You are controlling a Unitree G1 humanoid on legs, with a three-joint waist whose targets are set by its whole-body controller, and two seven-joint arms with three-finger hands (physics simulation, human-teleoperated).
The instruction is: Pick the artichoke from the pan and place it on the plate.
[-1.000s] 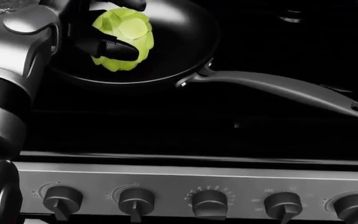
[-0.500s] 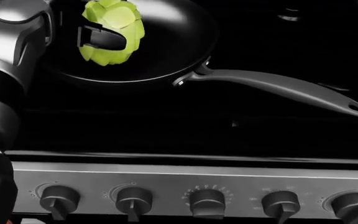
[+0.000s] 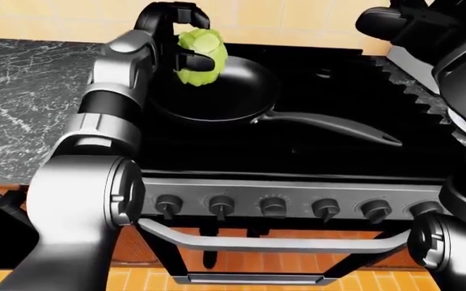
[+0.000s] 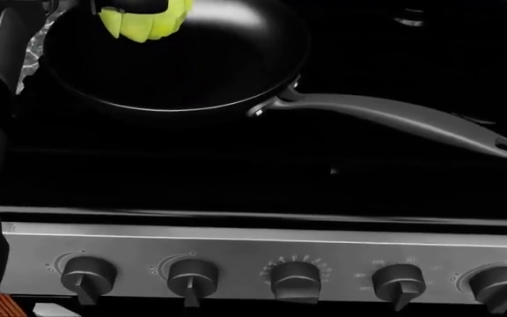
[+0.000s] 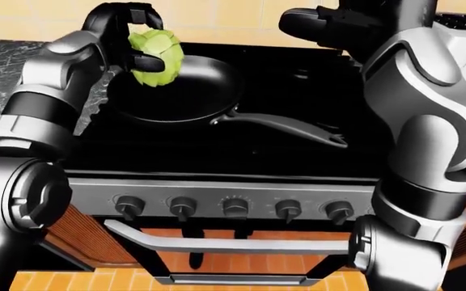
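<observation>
The left hand [image 3: 186,37] is closed around the artichoke [image 3: 202,50]: one dark finger lies across its side and the others curl over its top, in the upper left of the left-eye view. The artichoke is now held above the pan [image 3: 217,100] and appears no longer to touch the pan floor, so the picking part of the task looks done. The placing part is not yet done, and no plate shows in any of the views, so the robot probably has to turn or carry the artichoke out of the frame to find it.

Compared with the earlier head pictures, the artichoke has risen and gone toward the upper left: one second ago it was fully visible inside the pan, and now only its lower part [image 4: 143,20] remains at the top edge of the head view. The pan and its handle [image 4: 403,119] have stayed almost in the same place, with only a small shift of the whole picture.

The right hand [image 5: 314,24] hangs in the upper right of the right-eye view, holding nothing; whether its fingers are spread cannot be told.
</observation>
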